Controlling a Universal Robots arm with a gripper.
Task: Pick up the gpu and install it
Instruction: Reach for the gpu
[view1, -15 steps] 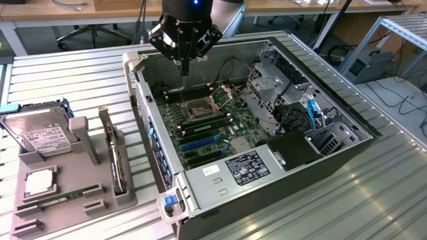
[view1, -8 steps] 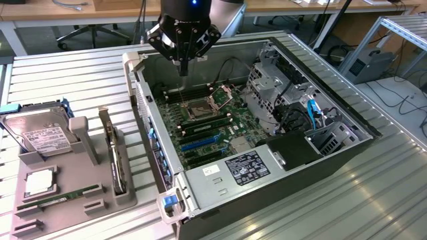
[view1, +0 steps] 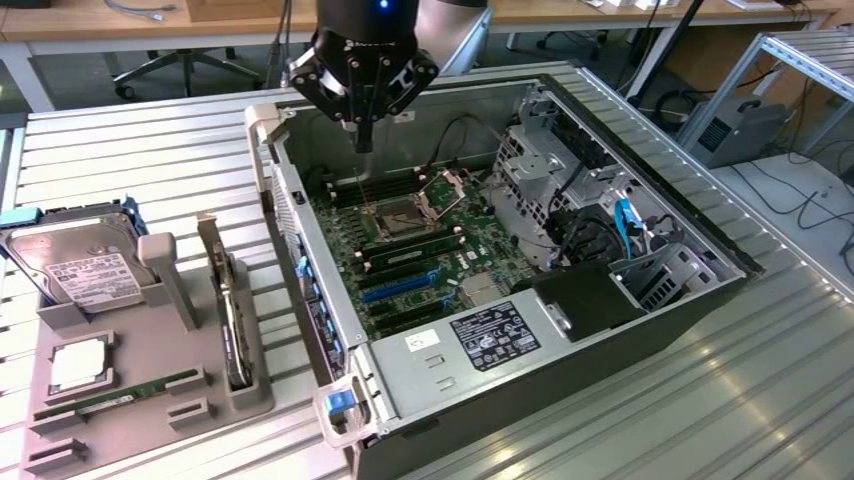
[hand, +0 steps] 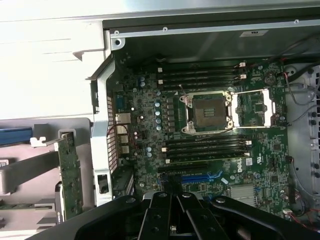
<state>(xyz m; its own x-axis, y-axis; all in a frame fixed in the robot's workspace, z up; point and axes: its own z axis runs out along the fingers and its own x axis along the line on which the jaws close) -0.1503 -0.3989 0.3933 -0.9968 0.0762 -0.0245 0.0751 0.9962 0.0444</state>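
The black claw (view1: 362, 138) hangs with its fingers drawn together on nothing, above the open silver-and-black computer case (view1: 427, 385) that lies on its side on the ribbed metal tabletop (view1: 641, 420). It is over the green motherboard (view1: 420, 255), near the square processor socket (view1: 398, 215). The gpu (view1: 230, 310), a thin dark card with a silvery bracket strip at one end, stands on edge in a grey moulded holder (view1: 140, 340) just beside the case on the exterior view's left. It is well apart from the claw and near a boxy silver hard drive (view1: 83, 272).
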